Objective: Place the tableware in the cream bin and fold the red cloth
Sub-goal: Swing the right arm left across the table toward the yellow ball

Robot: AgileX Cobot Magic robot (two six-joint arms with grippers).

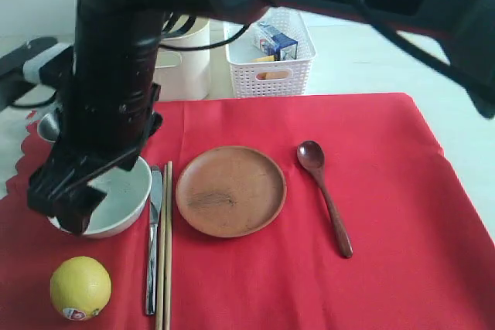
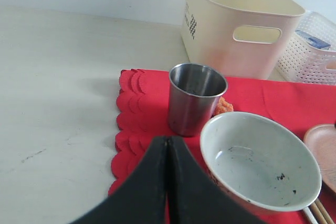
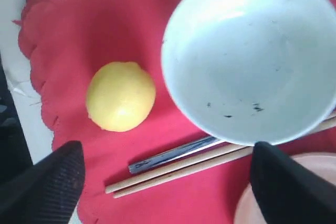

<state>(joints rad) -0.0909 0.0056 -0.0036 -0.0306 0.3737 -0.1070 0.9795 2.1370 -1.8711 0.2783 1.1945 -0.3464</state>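
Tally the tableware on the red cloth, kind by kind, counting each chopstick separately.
Bowl: 1
Steel cup: 1
Wooden plate: 1
Wooden spoon: 1
Knife: 1
Chopsticks: 2
Total: 7

Pale bench (image 2: 58,87) bearing the red cloth (image 1: 387,191), scalloped at one side; cream bin (image 2: 236,30) and white lattice basket (image 1: 271,67) stand side by side toward its rear edge.
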